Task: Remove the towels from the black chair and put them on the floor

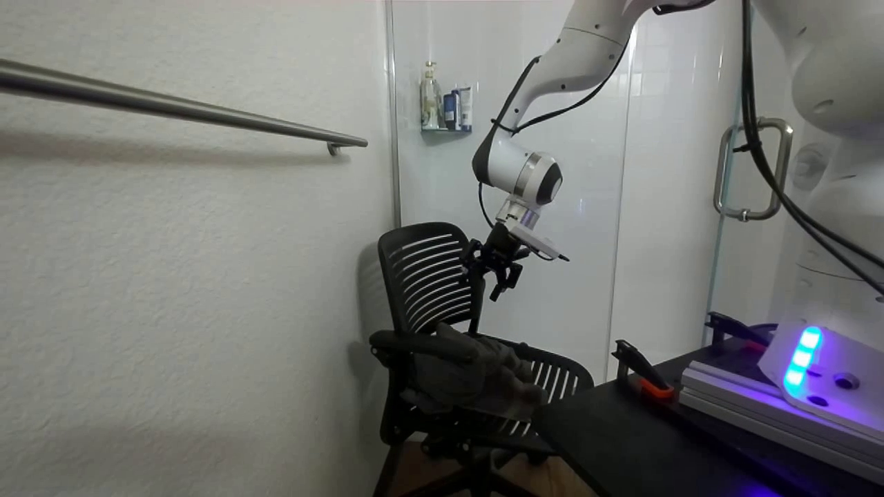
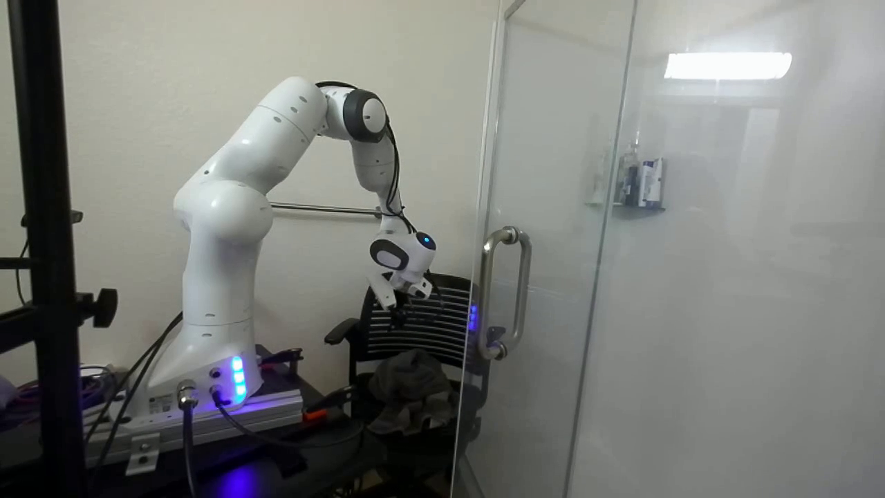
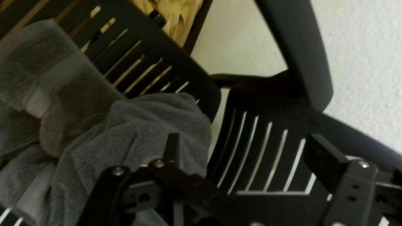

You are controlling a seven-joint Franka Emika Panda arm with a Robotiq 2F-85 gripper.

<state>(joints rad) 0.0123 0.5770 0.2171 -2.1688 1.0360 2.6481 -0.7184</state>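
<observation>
The hand [image 3: 248, 153] hangs in mid-air, fingers [image 3: 325, 160] spread wide apart, and both exterior views put it in front of the backrest [image 1: 425, 279] and above the seat [image 3: 188, 67] of the black swivel chair [image 1: 435, 346]! And there's the grey towel [image 3: 150, 125], bunched in loose folds on that slatted seat, well below the hand, a smooth paler band running across it. Look past the seat's edge in the wrist view: a crumpled tan towel [image 3: 182, 18], partly cut off at the top, and I can't make out what it rests on. Follow the white robot arm [image 2: 231, 211] back, bent high, all the way to its base [image 1: 839, 359], blue lights [image 1: 803, 357] glowing, up on the black desk [image 1: 608, 421], with a black-and-orange clamp [image 1: 642, 369] at the edge! Out on the wall [image 1: 207, 310], in an exterior view, runs a metal towel bar [image 1: 186, 103]; over on the shower shelf [image 1: 435, 130] stand a pump bottle [image 1: 430, 100] and a couple of smaller containers [image 1: 452, 110], side by side; and there's the glass door [image 2: 546, 180], with its chunky metal handle [image 2: 484, 297] showing in both exterior views
</observation>
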